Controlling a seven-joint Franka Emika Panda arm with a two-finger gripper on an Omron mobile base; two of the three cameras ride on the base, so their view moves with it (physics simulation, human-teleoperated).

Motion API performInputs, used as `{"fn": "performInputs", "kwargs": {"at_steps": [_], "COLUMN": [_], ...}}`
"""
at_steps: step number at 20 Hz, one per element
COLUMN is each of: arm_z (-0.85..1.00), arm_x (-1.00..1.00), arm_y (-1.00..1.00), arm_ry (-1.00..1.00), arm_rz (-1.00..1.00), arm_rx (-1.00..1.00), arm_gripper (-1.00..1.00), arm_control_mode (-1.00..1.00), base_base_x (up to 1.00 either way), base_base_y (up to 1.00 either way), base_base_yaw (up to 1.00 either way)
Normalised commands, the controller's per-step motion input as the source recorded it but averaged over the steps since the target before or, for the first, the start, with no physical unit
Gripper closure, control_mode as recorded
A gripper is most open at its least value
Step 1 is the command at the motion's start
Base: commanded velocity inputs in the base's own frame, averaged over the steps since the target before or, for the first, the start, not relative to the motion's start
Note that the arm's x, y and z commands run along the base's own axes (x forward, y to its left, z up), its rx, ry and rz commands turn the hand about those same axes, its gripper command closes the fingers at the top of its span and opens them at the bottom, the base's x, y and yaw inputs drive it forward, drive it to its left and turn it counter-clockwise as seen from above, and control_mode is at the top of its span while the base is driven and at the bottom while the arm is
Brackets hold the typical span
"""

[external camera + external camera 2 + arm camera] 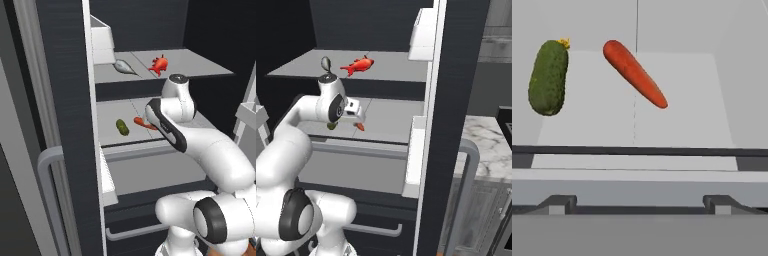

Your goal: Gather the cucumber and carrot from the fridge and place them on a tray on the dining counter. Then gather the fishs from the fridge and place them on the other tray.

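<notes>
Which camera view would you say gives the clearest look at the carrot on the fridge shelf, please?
The hand view: the whole carrot lies unobstructed beside the cucumber. In the left base view the arm covers part of the carrot; in the right base view just its orange tip pokes out below the hand.

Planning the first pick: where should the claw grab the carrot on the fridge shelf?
Grip the carrot across its thicker half, coming from the shelf's open front and above. It lies flat and diagonal, tapering to a point, apart from the cucumber, so turn the open claw to close across its length.
</notes>
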Motion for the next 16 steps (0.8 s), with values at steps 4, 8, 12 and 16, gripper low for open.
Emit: {"fn": "performInputs", "kwargs": {"at_steps": [4, 8, 12, 16], "arm_z": [-0.21, -0.14, -0.01, -0.04], "arm_x": [0.16, 0.25, 0.4, 0.37], "arm_y": [0.0, 0.0, 0.0, 0.0], "arm_ry": [0.0, 0.0, 0.02, 0.03], "arm_rz": [0.0, 0.0, 0.0, 0.0], "arm_rx": [0.0, 0.0, 0.0, 0.0], "arm_gripper": [-1.0, -1.0, -1.0, -1.0], "arm_control_mode": [-1.0, -1.0, -1.0, -1.0], "base_base_x": [0.0, 0.0, 0.0, 0.0], "base_base_y": [0.0, 0.0, 0.0, 0.0], "base_base_yaw": [0.0, 0.0, 0.0, 0.0]}}
